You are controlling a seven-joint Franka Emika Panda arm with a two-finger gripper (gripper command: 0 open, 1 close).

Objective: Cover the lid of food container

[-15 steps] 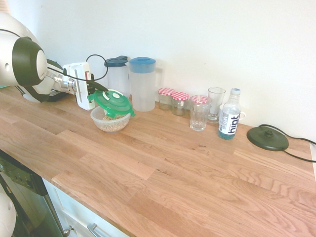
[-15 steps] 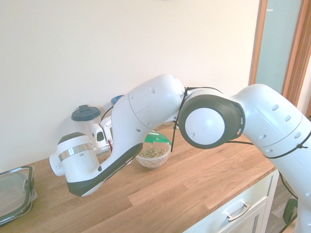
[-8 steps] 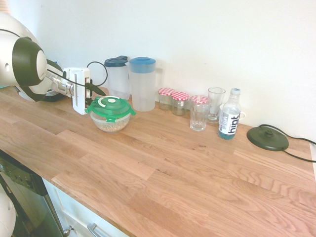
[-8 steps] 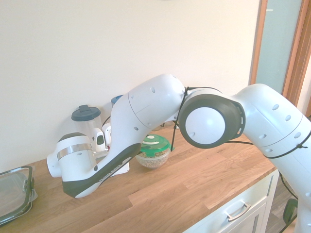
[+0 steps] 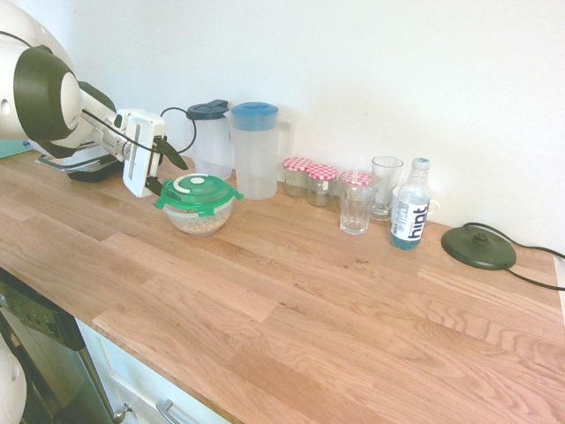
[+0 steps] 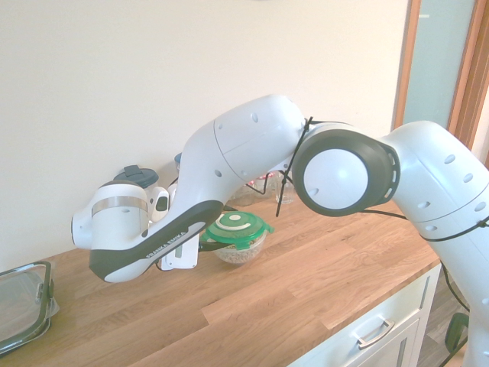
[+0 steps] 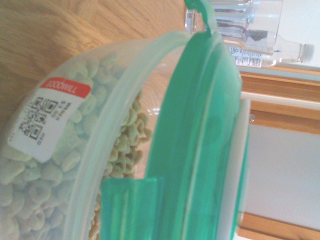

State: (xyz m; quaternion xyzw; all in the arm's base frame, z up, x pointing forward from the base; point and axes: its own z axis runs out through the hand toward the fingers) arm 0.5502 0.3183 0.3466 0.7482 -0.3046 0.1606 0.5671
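The round green lid (image 5: 199,189) lies tilted on top of the clear food container (image 5: 199,218), a small bowl of brownish cereal on the wooden counter. My gripper (image 5: 164,170) hangs just left of the lid's rim. It is open, one dark finger above the level of the lid's edge and one beside it, gripping nothing. From the other side the lid (image 6: 237,227) caps the bowl (image 6: 241,252), and the arm hides most of the gripper. The wrist view shows the lid (image 7: 200,125) edge-on against the container (image 7: 75,165), close up.
Behind the bowl stand two clear pitchers (image 5: 255,150) with blue tops. To the right are red-checked jars (image 5: 309,181), two glasses (image 5: 357,201), a water bottle (image 5: 410,215) and a black kettle base (image 5: 478,246). A rectangular black-rimmed container (image 6: 23,302) sits at the counter's far end.
A second ago the gripper held the lid tilted over the bowl. The lid has since come down onto the bowl but is still tilted, the fingers have opened, and the hand has drawn back slightly.
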